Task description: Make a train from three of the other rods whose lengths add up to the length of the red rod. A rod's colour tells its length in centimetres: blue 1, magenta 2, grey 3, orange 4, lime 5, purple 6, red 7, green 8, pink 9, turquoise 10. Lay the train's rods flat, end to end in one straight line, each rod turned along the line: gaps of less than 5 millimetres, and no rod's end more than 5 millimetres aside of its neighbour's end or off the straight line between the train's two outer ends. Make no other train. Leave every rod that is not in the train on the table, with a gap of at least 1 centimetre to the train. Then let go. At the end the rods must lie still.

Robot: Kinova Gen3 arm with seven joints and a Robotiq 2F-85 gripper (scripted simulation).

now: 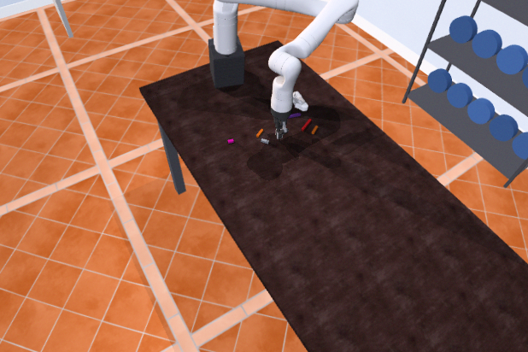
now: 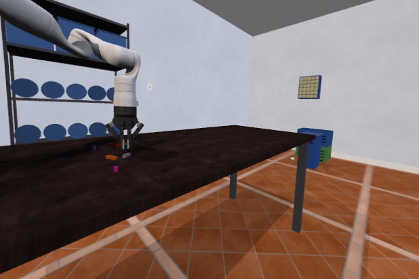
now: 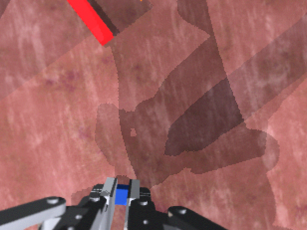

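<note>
Dark table (image 1: 384,233); tool (image 3: 121,194) clamping seemingly upright blue rod (image 3: 120,194)

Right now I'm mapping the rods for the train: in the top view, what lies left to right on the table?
magenta rod → orange rod → grey rod → gripper holding the blue rod → purple rod → red rod → second orange rod

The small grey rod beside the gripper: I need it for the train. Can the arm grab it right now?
Probably not yet: the gripper is shut on a blue rod. The grey rod lies uncovered nearby.
</note>
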